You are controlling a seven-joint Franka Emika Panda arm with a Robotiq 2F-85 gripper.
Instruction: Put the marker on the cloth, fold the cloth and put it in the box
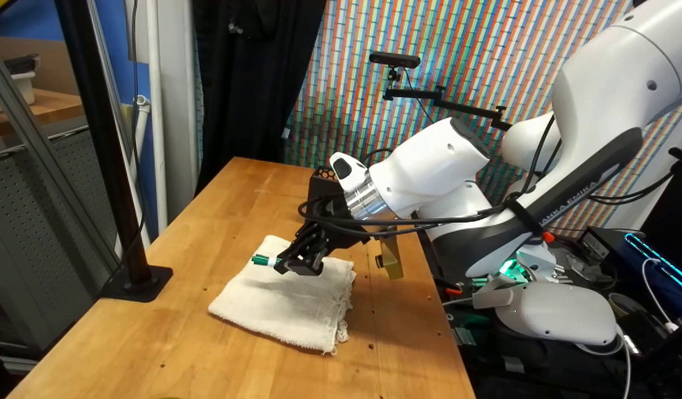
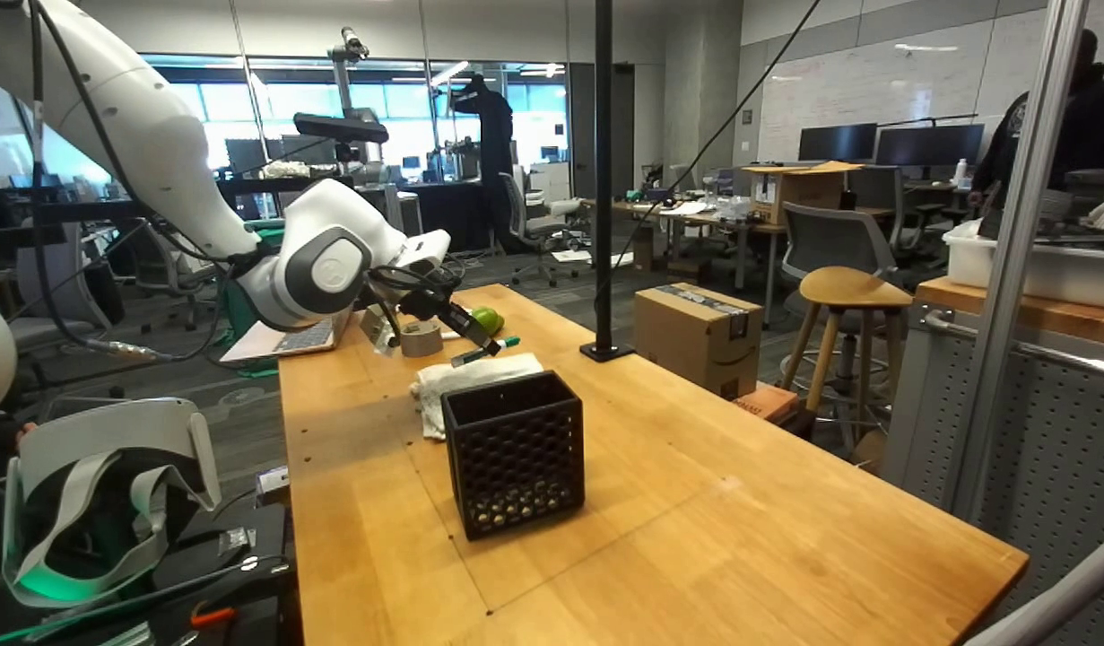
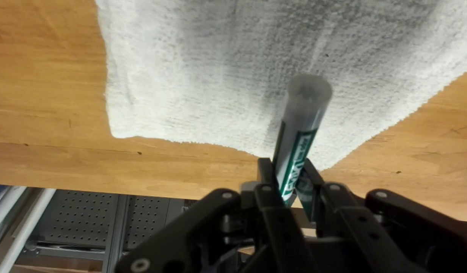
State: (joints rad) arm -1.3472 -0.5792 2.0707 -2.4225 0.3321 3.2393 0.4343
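We see the pincer (image 3: 287, 167) gripping the marker (image 3: 298, 132) above the cloth (image 1: 285, 310); near that cloth, we see the box (image 2: 516, 453) upright.

We see the green-and-white marker (image 3: 299, 140) above the cream cloth (image 1: 288, 310), which lies flat, fringed along one edge; near it we find the black, honeycomb-sided box (image 2: 516, 449), upright and open-topped.

"ANKA EMIKA" on the arm (image 1: 573, 191), smile-shaped mark on cardboard box (image 2: 686, 339), marker (image 3: 299, 131) lettering unclear
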